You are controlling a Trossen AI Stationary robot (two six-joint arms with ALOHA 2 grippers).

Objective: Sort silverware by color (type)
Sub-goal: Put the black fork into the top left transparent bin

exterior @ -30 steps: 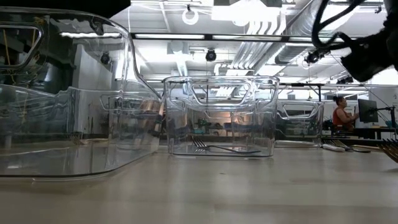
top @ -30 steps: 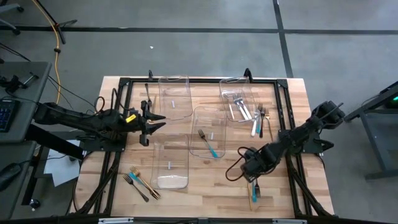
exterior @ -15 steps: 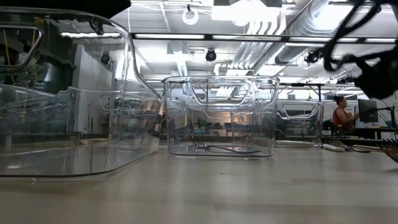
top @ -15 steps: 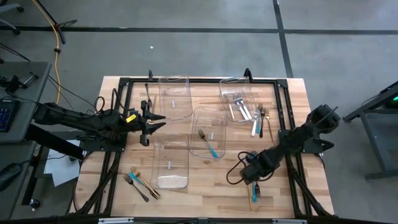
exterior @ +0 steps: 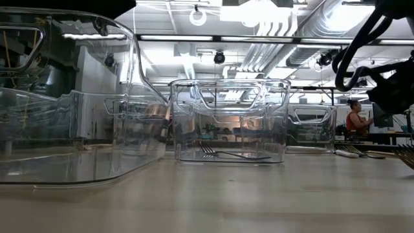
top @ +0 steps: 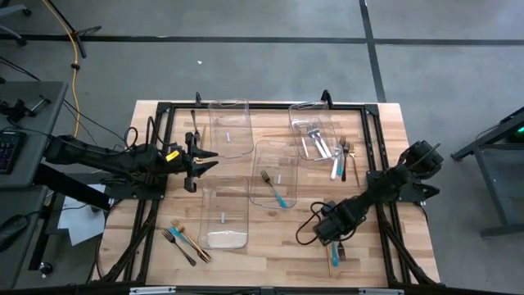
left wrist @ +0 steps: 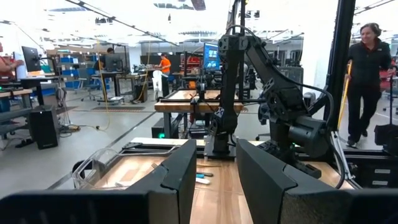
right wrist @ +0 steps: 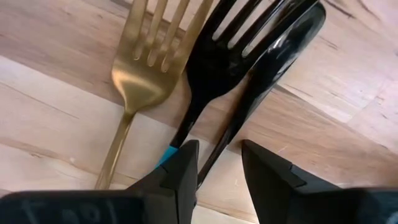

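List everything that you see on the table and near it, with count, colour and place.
bins: four, clear, mid-table
silver utensils: several, silver, in the far-right bin
teal-handled fork: one, in the middle bin
loose utensils: several, mixed, beside the far-right bin
forks: about three, mixed, near-left corner
gold fork: one, below the right gripper
black fork: one, beside it
black spoon: one, beside that
people: several, beyond the table
left gripper: open, left side
right gripper: open, over the black fork
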